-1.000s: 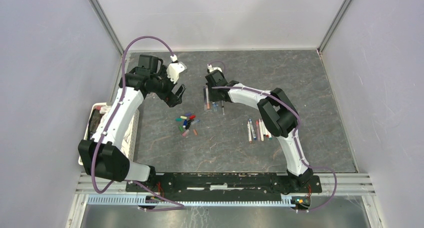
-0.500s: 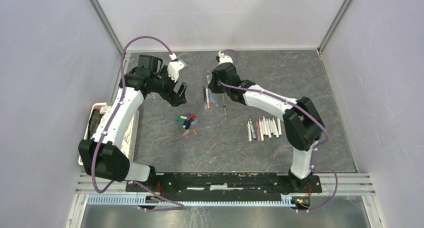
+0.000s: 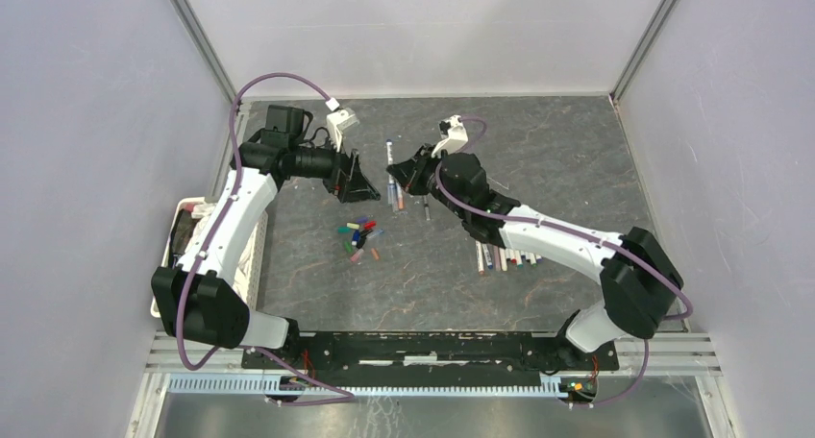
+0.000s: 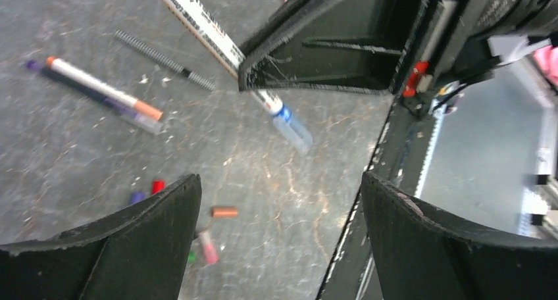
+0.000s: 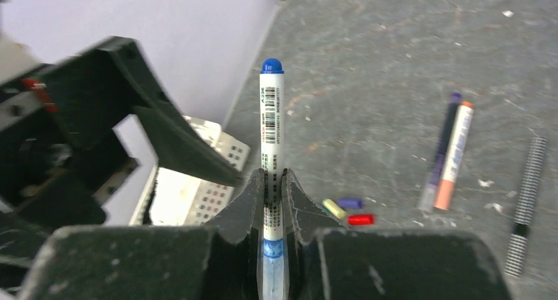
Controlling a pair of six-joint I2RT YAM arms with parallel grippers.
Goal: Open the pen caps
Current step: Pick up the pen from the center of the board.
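Observation:
My right gripper (image 5: 274, 178) is shut on a white pen (image 5: 272, 116). Its blue end (image 5: 272, 66) points away from the left gripper (image 5: 171, 135), and its clear blue-tinted end sticks out of the jaws toward it. In the top view the held pen (image 3: 389, 158) hangs above the mat between both grippers. My left gripper (image 4: 279, 178) is open with nothing in it, a short way left of the pen (image 4: 204, 27). Loose pen caps (image 3: 359, 236) lie in a small heap below the grippers: brown (image 4: 224, 212), pink (image 4: 209, 252), red (image 5: 360, 219), yellow (image 5: 334, 208).
A row of pens (image 3: 505, 257) lies on the mat at the right, partly under the right arm. An orange-ended pen beside a purple one (image 5: 451, 152) and a striped stick (image 5: 526, 201) lie behind the caps. A white basket (image 3: 255, 255) stands at the left edge.
The right arm has swung outward and turned its wrist, bringing the held pen up toward the left gripper. The left gripper has turned to face it.

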